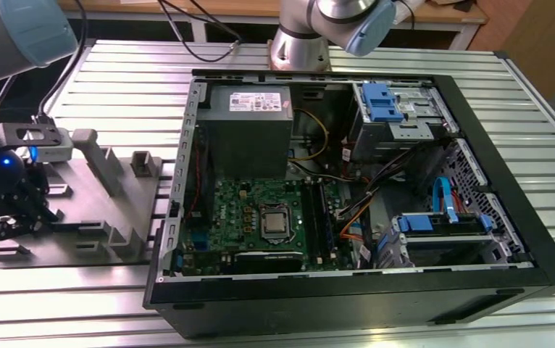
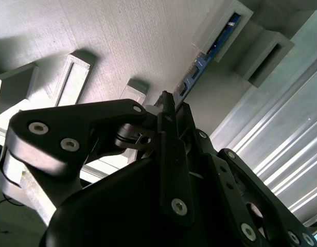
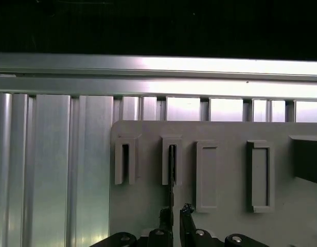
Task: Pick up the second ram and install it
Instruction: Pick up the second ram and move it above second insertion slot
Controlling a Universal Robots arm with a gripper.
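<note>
We see the pincer [image 3: 175,220] low over the grey tray [image 3: 140,211], right at the near end of the second ram [image 3: 171,177]; we cannot tell if it is squeezing the stick or just sitting by it. The ram is thin and dark and stands on its edge; its far end sits in a slot of the tray, the second slot in from the tray's edge; in the second wrist view its blue side runs from that slot to the pincer's tip.

In the exterior view the pincer and tray are at the exterior view's left, on the metal table [image 1: 132,80]; the open computer [image 1: 509,217] is right beside the tray, at the exterior view's right, with the green board [image 1: 243,206] lying flat inside.

We think the stick could get stuck; if it comes out crooked, it may rub on the slot walls and jam, or drag the tray along. We think it could slip too; the pincer is at one end, so the long part may tip down. The board lies deep in the box with wires [image 1: 355,216] near; a tilted stick could bump them or miss its place.
</note>
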